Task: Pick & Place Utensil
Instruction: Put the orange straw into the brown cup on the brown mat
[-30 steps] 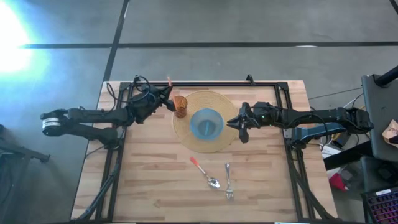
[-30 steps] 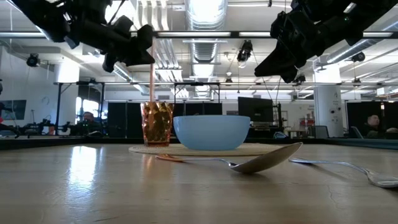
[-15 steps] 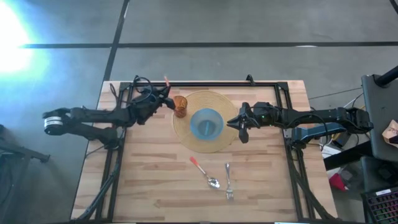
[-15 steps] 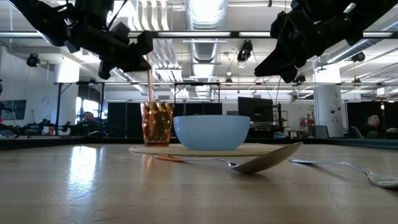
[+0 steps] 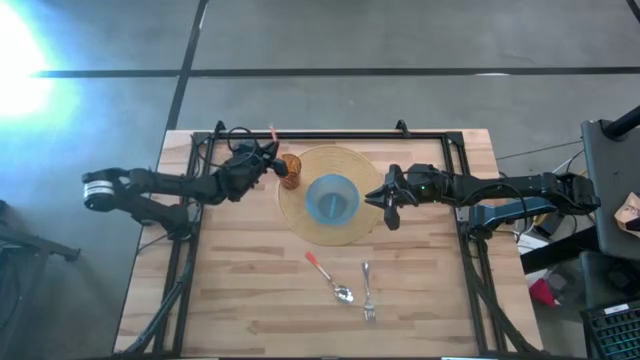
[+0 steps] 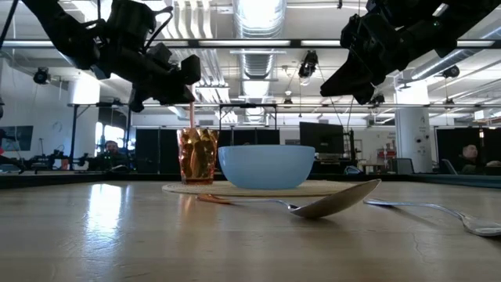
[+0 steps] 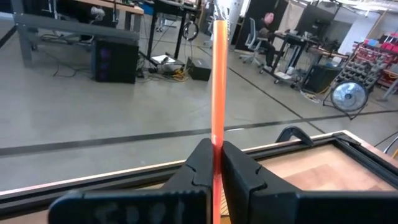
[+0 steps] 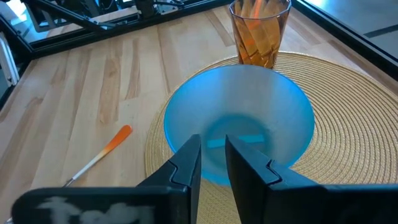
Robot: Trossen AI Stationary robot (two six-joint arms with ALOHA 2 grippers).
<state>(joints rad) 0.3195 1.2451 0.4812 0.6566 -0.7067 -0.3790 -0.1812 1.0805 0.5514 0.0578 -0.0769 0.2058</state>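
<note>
Moved: left claw (image 5: 268, 160) has shifted slightly toward the amber cup (image 5: 290, 170), left arm drawn in from the frame's left edge.
Utensil: orange stick-handled utensil (image 7: 218, 87), upright, clamped in the left claw, above the cup, upper centre-left of the high view.
Right claw (image 5: 385, 199): narrow gap, holding nothing, hovering beside the blue bowl (image 5: 331, 198).
Mat (image 5: 300, 215): round woven, under bowl and cup.
Surface (image 5: 250, 290): spoon (image 5: 329, 279) and fork (image 5: 367, 291) lie lower centre.

Orange ribbed cup (image 5: 290, 171), pale blue bowl (image 5: 331, 197), tan woven mat (image 5: 350, 226), orange-handled spoon (image 5: 329, 277), silver fork (image 5: 367, 292), light wood table (image 5: 250, 280).
</note>
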